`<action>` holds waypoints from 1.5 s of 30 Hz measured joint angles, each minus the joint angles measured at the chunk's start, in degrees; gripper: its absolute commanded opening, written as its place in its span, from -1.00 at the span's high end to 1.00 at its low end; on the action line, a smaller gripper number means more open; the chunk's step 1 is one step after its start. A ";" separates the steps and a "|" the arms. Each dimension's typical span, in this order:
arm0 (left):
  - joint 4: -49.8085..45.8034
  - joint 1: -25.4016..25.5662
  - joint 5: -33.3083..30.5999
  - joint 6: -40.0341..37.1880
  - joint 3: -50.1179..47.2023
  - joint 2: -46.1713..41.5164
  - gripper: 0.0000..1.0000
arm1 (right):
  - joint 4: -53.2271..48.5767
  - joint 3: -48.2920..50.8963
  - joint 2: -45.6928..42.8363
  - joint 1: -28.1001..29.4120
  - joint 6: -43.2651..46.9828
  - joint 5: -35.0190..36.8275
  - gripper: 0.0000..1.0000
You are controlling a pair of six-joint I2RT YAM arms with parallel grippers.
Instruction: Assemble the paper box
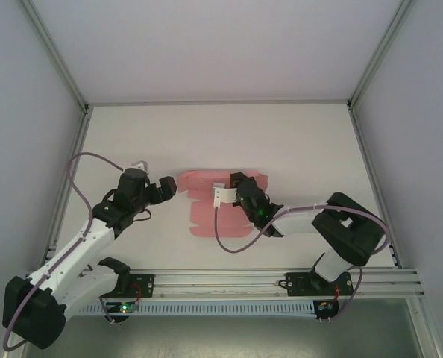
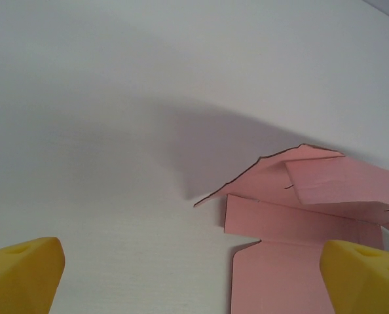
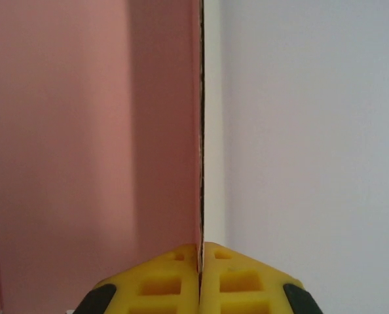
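Note:
The paper box is a pink cut-out sheet with tabs, lying at the middle of the white table. My right gripper is over its far right part and is shut on one panel, whose thin edge runs straight up from between the yellow pads. In the left wrist view the sheet shows at the right, its far panel lifted off the table. My left gripper sits just left of the sheet, open, its yellow fingertips wide apart with bare table between them.
The white table is walled by pale panels at the back and both sides. An aluminium rail carrying the arm bases runs along the near edge. Purple cables loop from both arms, one hanging over the sheet.

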State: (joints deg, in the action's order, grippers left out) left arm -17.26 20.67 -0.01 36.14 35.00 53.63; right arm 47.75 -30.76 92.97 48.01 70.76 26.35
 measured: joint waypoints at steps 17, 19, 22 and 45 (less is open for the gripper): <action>4.52 0.00 1.97 -1.29 3.43 10.34 -1.00 | 20.48 3.50 8.41 0.26 4.63 -0.68 1.00; 5.11 0.00 2.25 -1.53 4.20 11.78 -1.00 | 20.15 3.39 8.39 0.26 4.44 -0.70 1.00; 5.75 -0.02 2.80 -1.92 5.42 14.34 -1.00 | 19.21 3.19 7.98 0.26 4.17 -0.72 1.00; 7.28 1.46 9.07 -7.96 10.56 28.46 -1.00 | 11.45 1.53 5.03 0.26 -0.13 -1.36 1.00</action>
State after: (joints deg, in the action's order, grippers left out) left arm -9.98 22.13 9.06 28.18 45.56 82.08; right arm 59.20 -29.23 98.00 48.27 70.63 24.99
